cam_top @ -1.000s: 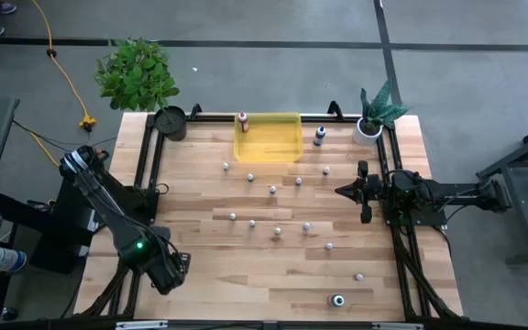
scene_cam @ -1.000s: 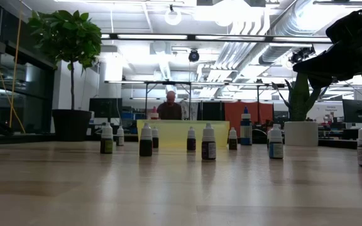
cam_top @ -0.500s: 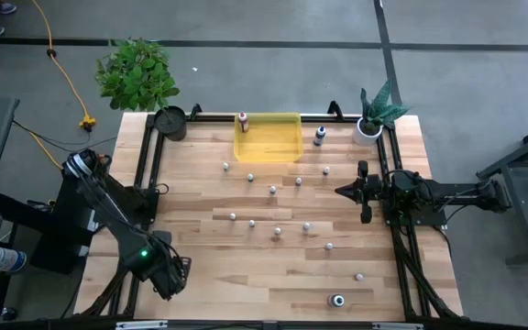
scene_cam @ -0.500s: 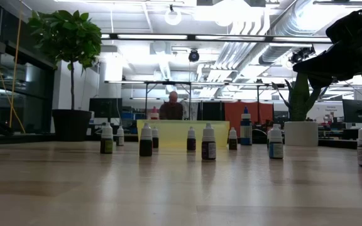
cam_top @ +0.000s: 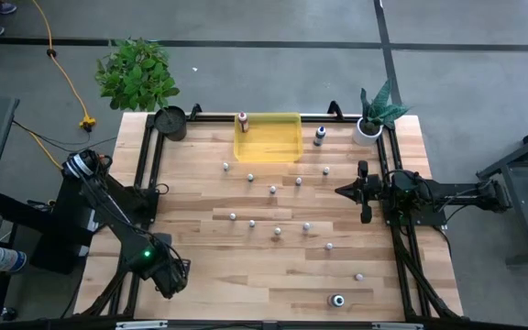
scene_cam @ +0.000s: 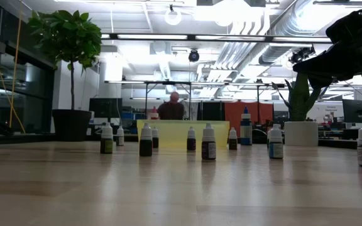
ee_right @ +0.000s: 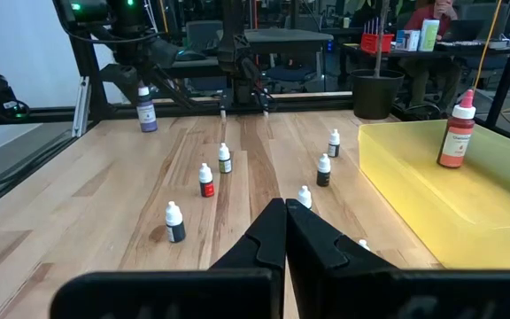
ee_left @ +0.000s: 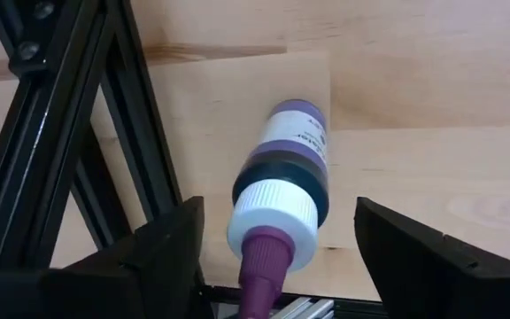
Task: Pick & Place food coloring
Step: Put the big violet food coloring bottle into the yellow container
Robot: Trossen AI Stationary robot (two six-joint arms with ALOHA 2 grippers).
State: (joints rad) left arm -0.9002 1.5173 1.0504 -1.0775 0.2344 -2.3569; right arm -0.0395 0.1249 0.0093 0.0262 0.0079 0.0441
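Left wrist view showed a tall purple-bodied food-colouring bottle w/ white collar and purple nozzle tip [ee_left: 282, 190] standing between the left gripper [ee_left: 277, 257]'s two dark fingers [ee_left: 162, 252]; fingers were spread wide, one each side of the bottle, w/ clear gaps to it, so no grip. Black metal frame struts [ee_left: 78, 115] ran just beside it.

High view: left gripper [cam_top: 168, 275] sat at the near-left corner of the pale wooden slat table [cam_top: 200, 247]; the purple bottle was hidden under it there. Right wrist view caught the same bottle [ee_right: 146, 108] upright below that arm, far across the table.

Right gripper [cam_top: 345, 191] hung above the right side of the table, pointing inward; its dark fingers [ee_right: 283, 235] were pressed together, nothing between them.

Rest of the food colouring: approx. a dozen tiny whitish-capped bottles [cam_top: 272, 190] stood scattered over the mid table, well apart from each other; low view showed them upright in a loose row [scene_cam: 208, 142]. A pink-orange bottle w/ red tip [ee_right: 456, 133] stood at the far rim of the yellow see-through plastic bin [cam_top: 268, 136]; inside or just behind it, couldn't tell. A dark bottle [cam_top: 319, 136] stood just right of the bin, near the small white plant pot [cam_top: 367, 130]. One more larger bottle [cam_top: 337, 300] stood near the front edge.
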